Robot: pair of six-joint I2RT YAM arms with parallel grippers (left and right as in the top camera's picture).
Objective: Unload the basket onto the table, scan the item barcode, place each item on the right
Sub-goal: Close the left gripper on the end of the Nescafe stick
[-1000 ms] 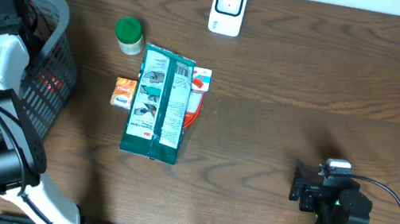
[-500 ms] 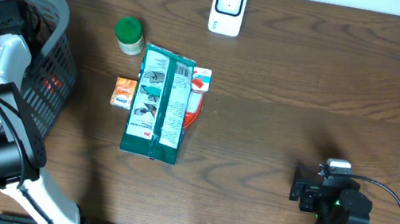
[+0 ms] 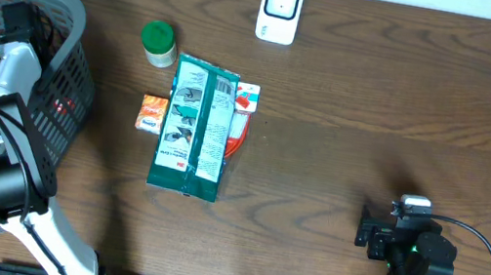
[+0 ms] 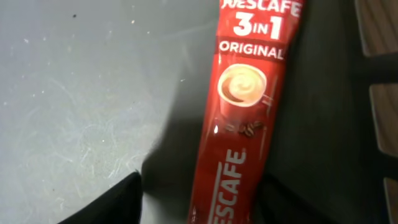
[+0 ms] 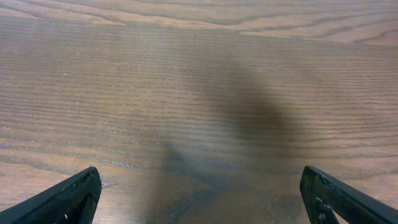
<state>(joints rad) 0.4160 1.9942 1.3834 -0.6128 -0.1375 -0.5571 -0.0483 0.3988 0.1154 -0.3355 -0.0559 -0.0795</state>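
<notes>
A red Nescafe 3-in-1 sachet (image 4: 245,118) lies on the grey floor of the basket (image 4: 74,87). It runs between the fingers of my left gripper (image 4: 205,208). The left fingertip (image 4: 118,202) stands a little apart from the sachet's edge, so the jaws are open around it. In the overhead view the left arm (image 3: 9,61) reaches down into the dark mesh basket (image 3: 81,23) at the left, and its gripper is hidden there. The white scanner (image 3: 280,9) stands at the table's far edge. My right gripper (image 5: 199,199) is wide open over bare wood, low at the front right (image 3: 376,239).
On the table's middle left lie a green packet (image 3: 194,129), a small orange box (image 3: 151,113), a green-lidded bottle (image 3: 157,43) and a red-and-white item (image 3: 244,108) partly under the packet. The basket's mesh walls enclose the left arm.
The left arm has shifted slightly inside the basket. The right arm and the items on the table have not moved.
</notes>
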